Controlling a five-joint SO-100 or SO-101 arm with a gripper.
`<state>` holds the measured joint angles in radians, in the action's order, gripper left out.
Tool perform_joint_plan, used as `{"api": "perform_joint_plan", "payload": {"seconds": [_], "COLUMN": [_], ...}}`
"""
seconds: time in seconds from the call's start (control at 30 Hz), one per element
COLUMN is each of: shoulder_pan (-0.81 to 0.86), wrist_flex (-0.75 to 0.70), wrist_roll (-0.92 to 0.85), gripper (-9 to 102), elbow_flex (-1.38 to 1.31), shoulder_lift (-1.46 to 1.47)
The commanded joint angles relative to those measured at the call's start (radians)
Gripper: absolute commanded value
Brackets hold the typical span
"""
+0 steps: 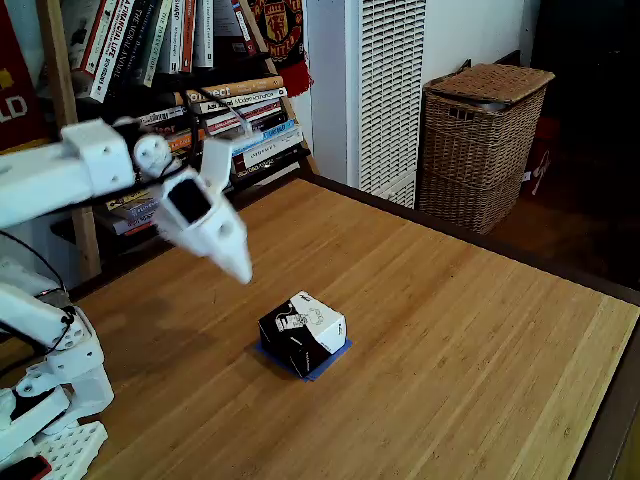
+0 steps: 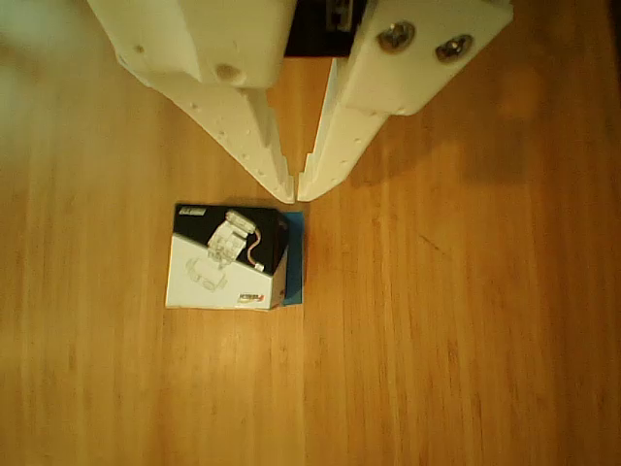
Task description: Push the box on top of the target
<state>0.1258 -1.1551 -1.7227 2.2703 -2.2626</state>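
The box (image 1: pixel 302 332), black with a white top and a printed graphic, sits on the wooden table over the blue tape target (image 1: pixel 334 357); only a strip of tape shows along its edge. From above, the box (image 2: pixel 227 257) covers nearly all of the target (image 2: pixel 295 260), whose blue strip peeks out on the right side. My white gripper (image 2: pixel 295 192) hangs above the table just behind the box, fingertips almost touching, nothing between them. In the fixed view the gripper (image 1: pixel 240 268) hovers up and to the left of the box, clear of it.
A wicker basket (image 1: pixel 480 140) stands beyond the table's far edge (image 1: pixel 500 245). A bookshelf (image 1: pixel 200 90) is behind the arm, and the arm's base (image 1: pixel 45 400) sits at the left. Bare wood (image 1: pixel 470 370) spreads right of the box.
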Motion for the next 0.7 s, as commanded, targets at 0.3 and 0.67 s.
{"api": "perform_joint_plan", "payload": {"seconds": [0.3, 0.67], "shoulder_pan": [-0.005, 0.028], "wrist_flex": [-0.067, -0.087], "wrist_roll": [0.149, 0.132], "gripper": [0, 0], "elbow_flex": [0.172, 0.333], "shoulder_lift": [-0.354, -0.62]}}
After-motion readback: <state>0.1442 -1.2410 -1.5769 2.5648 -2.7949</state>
